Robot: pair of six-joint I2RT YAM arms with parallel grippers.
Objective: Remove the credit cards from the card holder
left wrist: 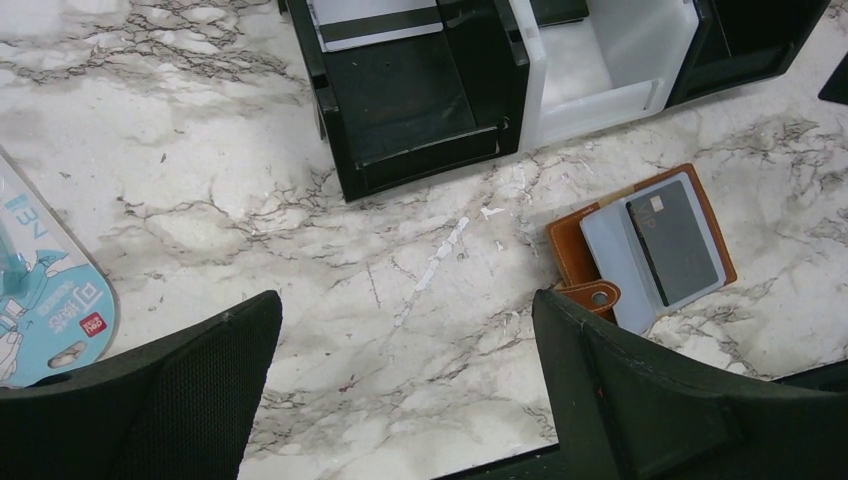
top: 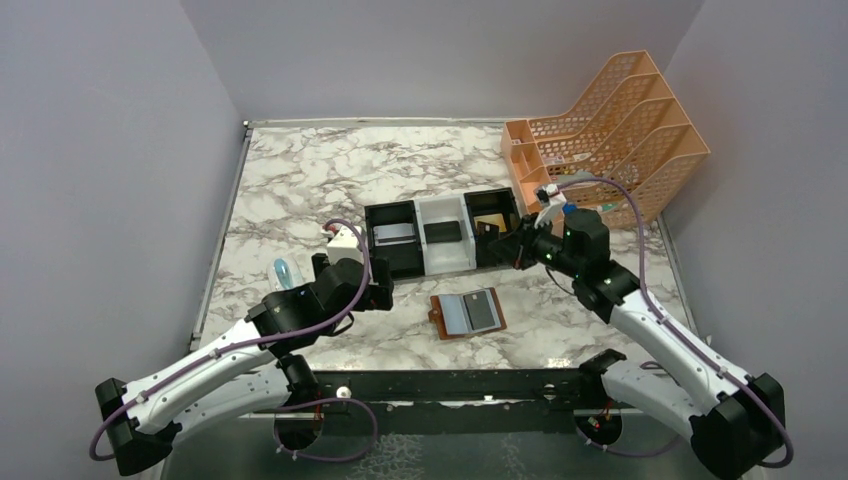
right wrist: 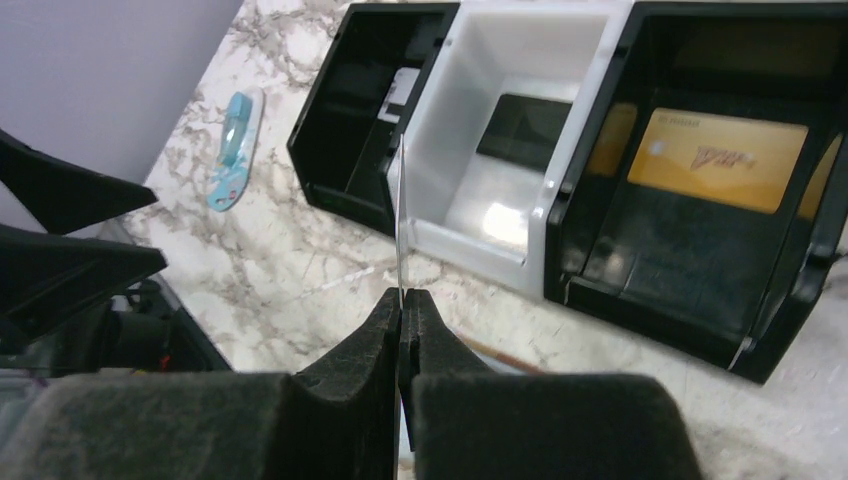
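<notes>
Your right gripper (right wrist: 405,300) pinches a card (right wrist: 401,215) edge-on by the tray (right wrist: 590,130); clear its wall and lower before releasing. Your left gripper (left wrist: 405,320) hangs open. A grey card (left wrist: 675,245) sits in the holder (left wrist: 573,250), near the table's (top: 300,180) front edge.

The top camera looks down from above and behind my bases over the whole marble table (top: 300,170). My left wrist camera faces down, close over the card holder (left wrist: 610,240) and tray (left wrist: 420,100). My right wrist camera looks low across that same tray.
</notes>
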